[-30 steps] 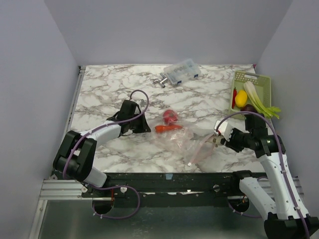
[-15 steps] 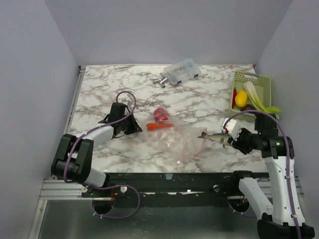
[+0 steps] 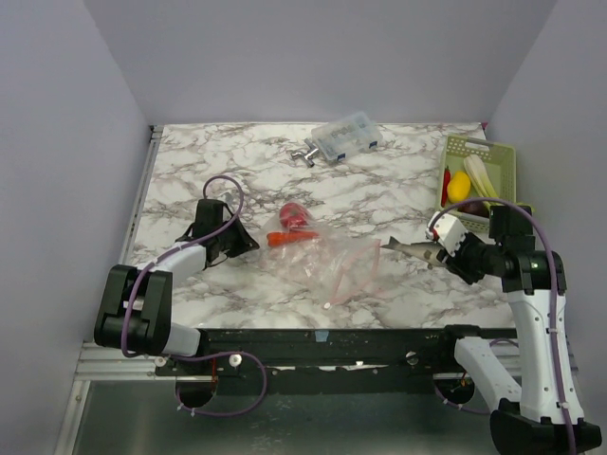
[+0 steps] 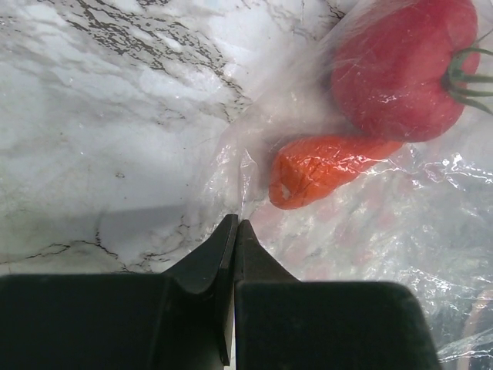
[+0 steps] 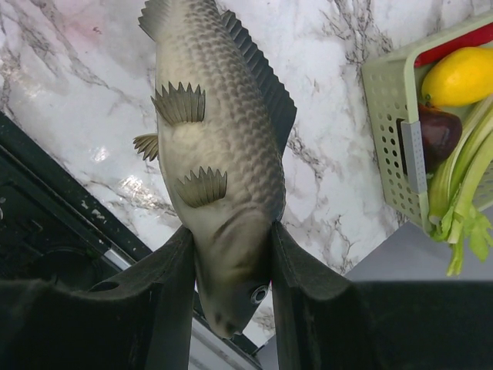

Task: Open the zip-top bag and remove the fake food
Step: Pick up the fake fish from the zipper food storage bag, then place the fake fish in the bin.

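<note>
The right claw (image 5: 231,258) pinches a grey, scaled plastic toy fish (image 5: 219,131) by its head, with one black finger on each side. In the top view the fish sticks out leftward from the claw, above the white-and-grey marble table (image 3: 209,171) and just right of the bag.

The left claw (image 4: 235,227) has its jaws pressed together on the edge film of the clear, crinkly zip-top bag (image 3: 332,270). The bag lies on the table between the two arms, with its pink zipper strip (image 3: 377,270) toward the right end. Under the film at the left end, near the left claw, sit a round red plastic tomato (image 4: 400,69) with a green stem and an orange plastic carrot (image 4: 323,166), one just beside the other.

At the table's right edge stands a pale green perforated plastic basket (image 3: 505,161). It holds a yellow plastic lemon (image 3: 459,186), a pale green-white stalk (image 3: 482,175), a red piece (image 3: 446,180) and a dark purple piece (image 5: 439,131).

Near the far edge rests a small rigid clear plastic box with blue contents (image 3: 346,136), and a small metal fitting (image 3: 304,153) lies just left of it.
</note>
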`<state>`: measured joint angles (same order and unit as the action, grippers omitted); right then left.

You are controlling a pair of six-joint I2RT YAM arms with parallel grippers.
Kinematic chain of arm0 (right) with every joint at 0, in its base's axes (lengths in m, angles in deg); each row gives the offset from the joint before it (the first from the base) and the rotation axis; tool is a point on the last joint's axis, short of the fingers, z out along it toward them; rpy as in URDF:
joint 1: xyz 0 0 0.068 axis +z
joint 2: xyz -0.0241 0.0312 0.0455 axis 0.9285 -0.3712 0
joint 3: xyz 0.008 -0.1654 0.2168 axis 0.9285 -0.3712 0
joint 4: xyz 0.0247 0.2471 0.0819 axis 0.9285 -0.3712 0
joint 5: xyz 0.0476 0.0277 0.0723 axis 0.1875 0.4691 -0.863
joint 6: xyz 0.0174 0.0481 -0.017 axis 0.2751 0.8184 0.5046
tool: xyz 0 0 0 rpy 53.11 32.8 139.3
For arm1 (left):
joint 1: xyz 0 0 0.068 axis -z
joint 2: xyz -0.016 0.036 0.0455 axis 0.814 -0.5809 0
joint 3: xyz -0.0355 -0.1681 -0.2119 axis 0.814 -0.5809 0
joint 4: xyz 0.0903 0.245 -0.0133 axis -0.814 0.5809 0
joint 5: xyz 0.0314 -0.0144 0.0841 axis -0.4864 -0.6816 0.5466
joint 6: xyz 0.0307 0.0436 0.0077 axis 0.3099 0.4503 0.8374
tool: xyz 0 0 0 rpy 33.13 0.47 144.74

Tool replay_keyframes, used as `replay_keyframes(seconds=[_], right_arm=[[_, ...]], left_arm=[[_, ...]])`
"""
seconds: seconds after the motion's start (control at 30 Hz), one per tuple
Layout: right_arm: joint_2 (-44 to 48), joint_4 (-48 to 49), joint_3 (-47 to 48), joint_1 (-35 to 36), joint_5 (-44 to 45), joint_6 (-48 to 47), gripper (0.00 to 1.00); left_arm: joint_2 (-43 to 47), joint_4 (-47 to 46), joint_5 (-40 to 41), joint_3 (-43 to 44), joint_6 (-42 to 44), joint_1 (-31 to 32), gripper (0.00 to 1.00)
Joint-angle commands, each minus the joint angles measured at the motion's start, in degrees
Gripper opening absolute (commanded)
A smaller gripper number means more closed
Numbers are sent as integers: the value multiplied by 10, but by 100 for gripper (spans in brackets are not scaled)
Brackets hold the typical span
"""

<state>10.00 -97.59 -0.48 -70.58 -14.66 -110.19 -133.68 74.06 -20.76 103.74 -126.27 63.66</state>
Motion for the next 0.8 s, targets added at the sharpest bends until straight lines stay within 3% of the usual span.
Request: replay_keyframes(seconds=[0.0, 0.4, 0.77], right_arm=[[-12, 51, 23, -4, 35, 41, 23], [-53, 190, 34, -7, 121, 122, 18], [-111, 366, -9, -46, 114, 202, 13]], left_arm=[[13, -21, -18, -7, 0, -3, 0], [5, -40, -41, -12, -3, -3, 0], [10, -49, -57, -13, -8, -3, 0]])
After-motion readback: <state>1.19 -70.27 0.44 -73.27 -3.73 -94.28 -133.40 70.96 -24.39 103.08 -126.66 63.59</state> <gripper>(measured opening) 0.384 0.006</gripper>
